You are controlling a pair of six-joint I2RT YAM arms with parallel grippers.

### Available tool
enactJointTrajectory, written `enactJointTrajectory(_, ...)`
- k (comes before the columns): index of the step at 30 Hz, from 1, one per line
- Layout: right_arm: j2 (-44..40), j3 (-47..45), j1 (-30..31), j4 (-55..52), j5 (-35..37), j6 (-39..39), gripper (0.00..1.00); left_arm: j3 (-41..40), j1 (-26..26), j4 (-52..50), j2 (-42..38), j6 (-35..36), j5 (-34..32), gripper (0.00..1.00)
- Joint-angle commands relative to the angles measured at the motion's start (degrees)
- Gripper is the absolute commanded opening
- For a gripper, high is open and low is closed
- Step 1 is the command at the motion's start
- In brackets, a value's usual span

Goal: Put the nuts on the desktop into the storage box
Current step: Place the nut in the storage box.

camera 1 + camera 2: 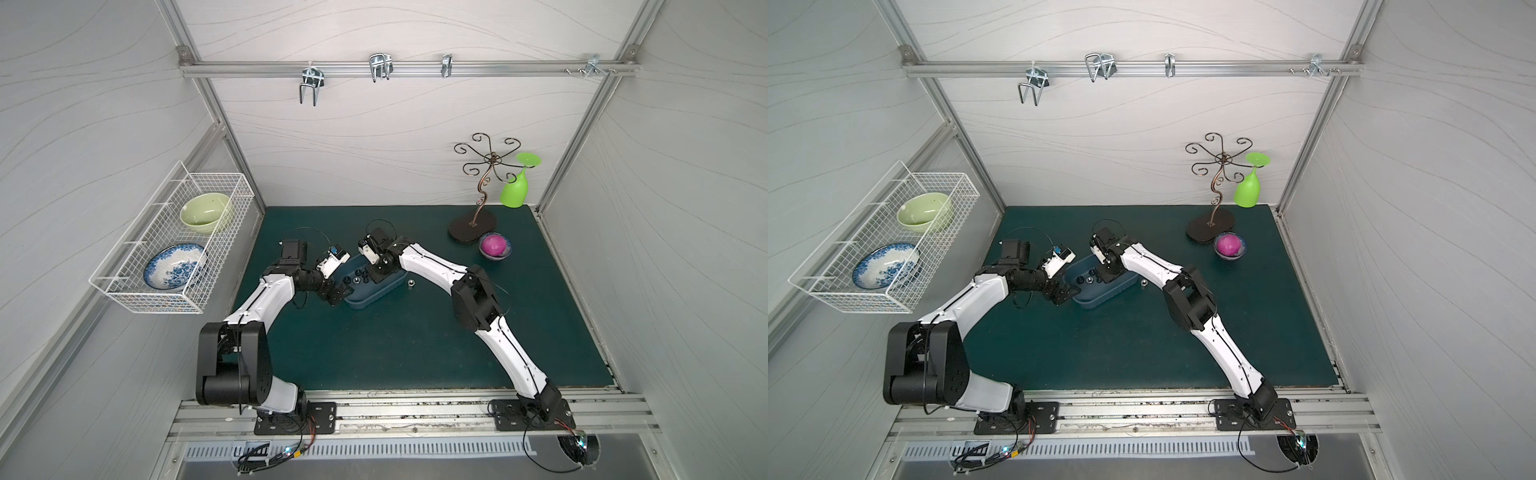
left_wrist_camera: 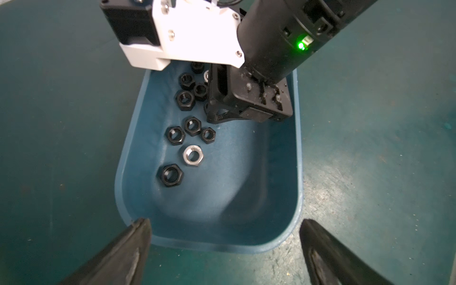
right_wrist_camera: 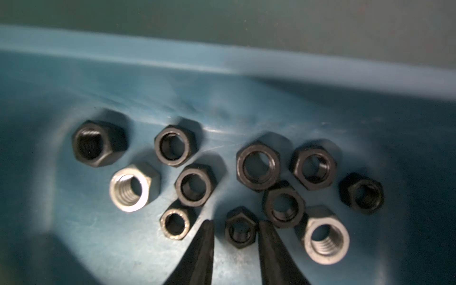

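The blue-grey storage box lies mid-desktop. Several nuts lie on its floor, mostly black, and two are silver. My right gripper reaches down into the box. Its jaws stand slightly apart, and a small black nut lies loose on the floor between them. My left gripper is wide open at the box's near end, a finger on either side, holding nothing. One silver nut rests on the desktop just right of the box.
A white wire basket with two bowls hangs on the left wall. At the back right stand a curly metal rack, a green glass and a small bowl with a magenta ball.
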Motion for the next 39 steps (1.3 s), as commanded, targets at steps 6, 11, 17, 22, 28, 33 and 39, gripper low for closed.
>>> enactJointTrajectory(6, -3.89, 1.32, 0.73, -2.84, -0.24, 0.59, 0.41, 2.76, 0.21, -2.12, -0.35, 0.98, 4.48, 0.99)
enactJointTrajectory(11, -5.82, 1.40, 0.68, -3.33, -0.49, 1.22, 0.44, 3.57, 0.19, -3.65, -1.71, 1.27, 5.40, 0.99)
enactJointTrajectory(17, -9.60, 0.74, 0.63, -3.77, -0.84, 1.44, 0.48, 4.77, 0.19, -6.06, -3.18, 1.46, 6.53, 0.99)
enactJointTrajectory(22, -14.30, -1.72, 0.52, -3.43, -1.19, 1.70, 0.49, 6.28, 0.24, -9.12, -3.96, 1.57, 7.44, 0.99)
enactJointTrajectory(28, -21.30, -8.29, -0.41, -2.54, -0.61, 1.73, 0.49, 8.87, 0.23, -13.89, -5.32, 2.04, 11.61, 0.99)
enactJointTrajectory(33, -26.45, -14.63, -0.57, -2.61, 0.82, 1.47, 0.49, 11.07, 0.11, -16.51, -5.26, 0.70, 14.60, 0.99)
enactJointTrajectory(39, -34.69, -26.12, -0.85, 0.64, 2.03, 2.20, 0.54, 12.16, -2.30, -16.74, -5.33, -0.52, 16.43, 0.99)
